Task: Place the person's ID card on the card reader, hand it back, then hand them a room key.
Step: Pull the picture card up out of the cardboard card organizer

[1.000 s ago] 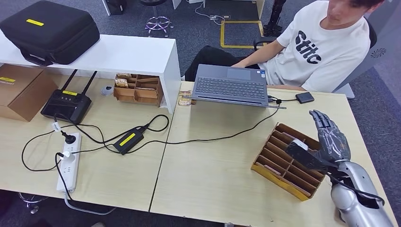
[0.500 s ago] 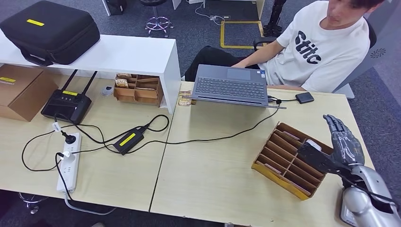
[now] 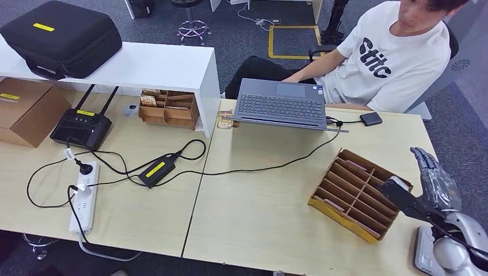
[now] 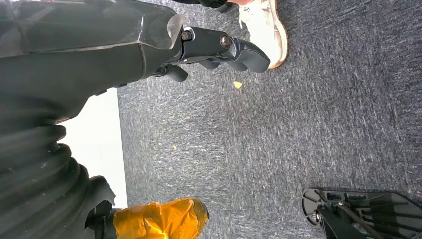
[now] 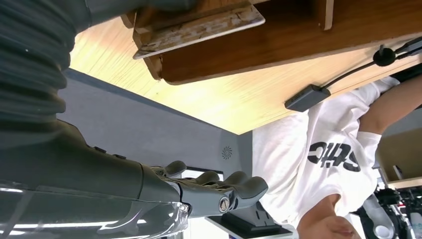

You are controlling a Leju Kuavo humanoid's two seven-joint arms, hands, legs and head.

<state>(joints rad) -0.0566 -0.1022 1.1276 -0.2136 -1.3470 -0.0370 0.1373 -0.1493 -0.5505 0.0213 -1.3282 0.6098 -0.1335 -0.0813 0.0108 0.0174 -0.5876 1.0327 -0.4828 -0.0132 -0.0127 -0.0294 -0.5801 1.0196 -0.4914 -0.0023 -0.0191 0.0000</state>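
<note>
A cardboard card organizer (image 3: 344,202) with several slots stands at the right of the table, with a few cards tucked in its slots. My right hand (image 3: 433,185) hovers just right of it, fingers straight and apart from the thumb, which reaches over the organizer's right corner. In the right wrist view the right hand (image 5: 199,191) holds nothing and the organizer (image 5: 278,45) lies close by the thumb. A small black device (image 3: 370,119) lies beside the laptop, near the seated person (image 3: 385,57). My left hand (image 4: 214,47) hangs over the floor with nothing in it.
An open laptop (image 3: 282,104) sits at the table's far edge with a cable running left to a power brick (image 3: 154,170) and power strip (image 3: 84,198). A second cardboard organizer (image 3: 168,108) sits under the white shelf (image 3: 144,66). A black controller (image 3: 79,127) lies at left.
My right hand has drawn away to the right and toward the table's near edge, from above the organizer's slots to beside its right corner. Nothing else moved, except the organizer, which shifted slightly to the right.
</note>
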